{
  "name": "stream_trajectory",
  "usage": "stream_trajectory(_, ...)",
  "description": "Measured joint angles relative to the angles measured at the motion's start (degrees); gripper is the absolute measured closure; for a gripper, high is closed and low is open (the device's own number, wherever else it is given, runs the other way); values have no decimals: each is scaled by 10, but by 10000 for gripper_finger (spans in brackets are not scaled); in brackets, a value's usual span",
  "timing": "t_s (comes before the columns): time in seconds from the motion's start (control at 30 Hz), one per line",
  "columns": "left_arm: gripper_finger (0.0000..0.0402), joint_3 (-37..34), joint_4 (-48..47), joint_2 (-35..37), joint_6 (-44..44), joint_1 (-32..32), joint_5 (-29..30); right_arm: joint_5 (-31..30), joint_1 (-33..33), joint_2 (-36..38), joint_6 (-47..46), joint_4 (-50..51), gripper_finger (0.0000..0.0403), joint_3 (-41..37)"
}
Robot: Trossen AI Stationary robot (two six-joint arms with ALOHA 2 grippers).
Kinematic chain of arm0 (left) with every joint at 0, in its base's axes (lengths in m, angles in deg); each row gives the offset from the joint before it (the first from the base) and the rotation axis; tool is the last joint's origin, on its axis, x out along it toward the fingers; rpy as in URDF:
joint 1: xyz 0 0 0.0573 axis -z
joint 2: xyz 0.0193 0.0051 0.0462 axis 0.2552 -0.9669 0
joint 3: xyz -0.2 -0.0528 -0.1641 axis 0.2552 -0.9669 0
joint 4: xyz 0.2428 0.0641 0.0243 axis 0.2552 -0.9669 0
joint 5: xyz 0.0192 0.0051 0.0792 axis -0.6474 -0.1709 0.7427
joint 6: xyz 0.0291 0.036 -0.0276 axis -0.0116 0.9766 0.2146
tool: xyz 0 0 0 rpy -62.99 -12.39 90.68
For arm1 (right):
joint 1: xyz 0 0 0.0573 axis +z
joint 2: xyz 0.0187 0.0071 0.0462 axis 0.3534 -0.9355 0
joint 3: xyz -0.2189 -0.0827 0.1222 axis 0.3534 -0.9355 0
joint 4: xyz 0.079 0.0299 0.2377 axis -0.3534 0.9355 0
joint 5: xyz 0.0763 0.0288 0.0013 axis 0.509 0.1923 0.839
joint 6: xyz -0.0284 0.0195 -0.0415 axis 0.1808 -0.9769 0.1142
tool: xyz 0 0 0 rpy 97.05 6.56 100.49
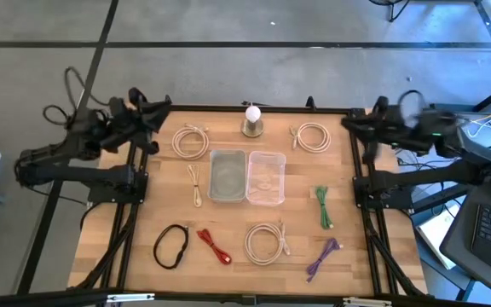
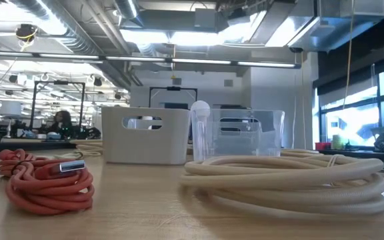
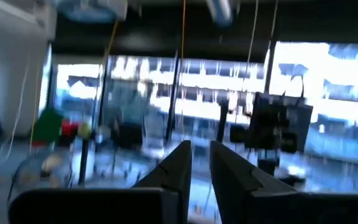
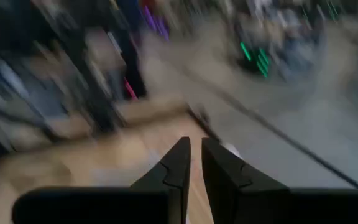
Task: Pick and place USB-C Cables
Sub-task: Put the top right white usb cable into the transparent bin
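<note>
The USB-C cables lie spread over the wooden desk [image 1: 143, 230], none of them held. Three cream-white round coils are present: one at the far left [image 1: 191, 141], one at the far right [image 1: 312, 136], and one at the near centre [image 1: 267, 241]. A thin cream-white cable strand [image 1: 195, 183] lies stretched out just left of the bins. A black loop cable [image 1: 171, 246] lies at the near left, with a folded red cable bundle [image 1: 214, 245] beside it on its right. A folded green cable bundle [image 1: 323, 207] lies right of the bins, and a folded purple cable bundle [image 1: 321, 258] lies nearer, at the near right.

At the desk centre, two bins stand side by side and touching: an opaque grey rectangular bin [image 1: 228, 176] on the left and a clear plastic rectangular bin [image 1: 266, 177] on the right. Behind them stands a white ball on a round metal base [image 1: 252, 121].

The left gripper [image 1: 147, 115] is raised at the far-left corner of the desk; its jaws stand slightly apart with a narrow gap and hold nothing. The right gripper [image 1: 358, 125] is raised at the far-right corner; its jaws also show a narrow gap and hold nothing.
</note>
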Motion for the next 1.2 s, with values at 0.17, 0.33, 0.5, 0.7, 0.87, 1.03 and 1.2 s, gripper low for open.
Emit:
stream_trajectory(0.17, 359, 35, -140, -13, 36, 0, 71, -114, -2, -91, -10, 164, 358, 48)
stream_trajectory(0.33, 368, 35, -274, -14, 7, -3, 188, -131, -49, -150, -68, 213, 358, 35)
stream_trajectory(0.5, 369, 28, -322, -14, -45, -26, 203, -5, -156, -204, -125, 290, 358, 27)
stream_trajectory(0.7, 366, 21, -319, -19, -48, -61, 196, 142, -303, -292, -89, 331, 358, 27)
stream_trajectory(0.87, 370, 21, -319, -35, -48, -77, 197, 147, -361, -368, -20, 298, 358, 27)
stream_trajectory(1.03, 367, 21, -319, -55, -48, -79, 197, 147, -374, -430, 93, 252, 358, 27)
stream_trajectory(1.2, 367, 21, -320, -75, -47, -79, 196, 157, -374, -473, 178, 205, 352, 27)
